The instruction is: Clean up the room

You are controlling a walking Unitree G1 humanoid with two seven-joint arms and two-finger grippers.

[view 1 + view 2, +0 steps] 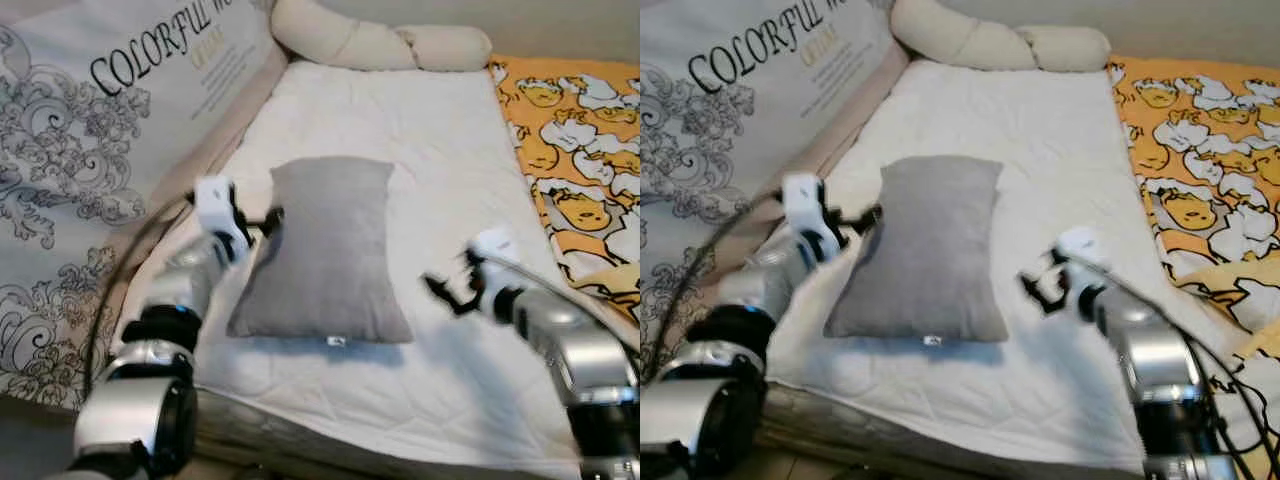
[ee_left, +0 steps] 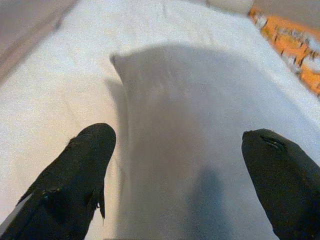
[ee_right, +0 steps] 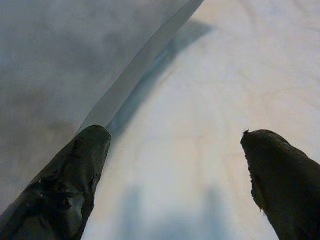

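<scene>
A grey pillow (image 1: 325, 250) lies flat on the white bed sheet (image 1: 400, 110), its long side running away from me. My left gripper (image 1: 262, 225) is open at the pillow's left edge, about halfway along it. In the left wrist view the two black fingers (image 2: 85, 160) stand wide apart, with the pillow (image 2: 200, 100) just ahead of them. My right gripper (image 1: 445, 292) hovers open over the sheet, a short gap to the right of the pillow's near corner. The right wrist view has the pillow's edge (image 3: 50, 60) beside one finger and bare sheet (image 3: 225, 75) beneath.
A long cream bolster (image 1: 380, 42) lies across the far end of the bed. A yellow duck-print blanket (image 1: 580, 130) covers the right side. A printed panel with scrollwork (image 1: 90, 130) stands along the left. A black cable (image 1: 110, 300) hangs by my left arm.
</scene>
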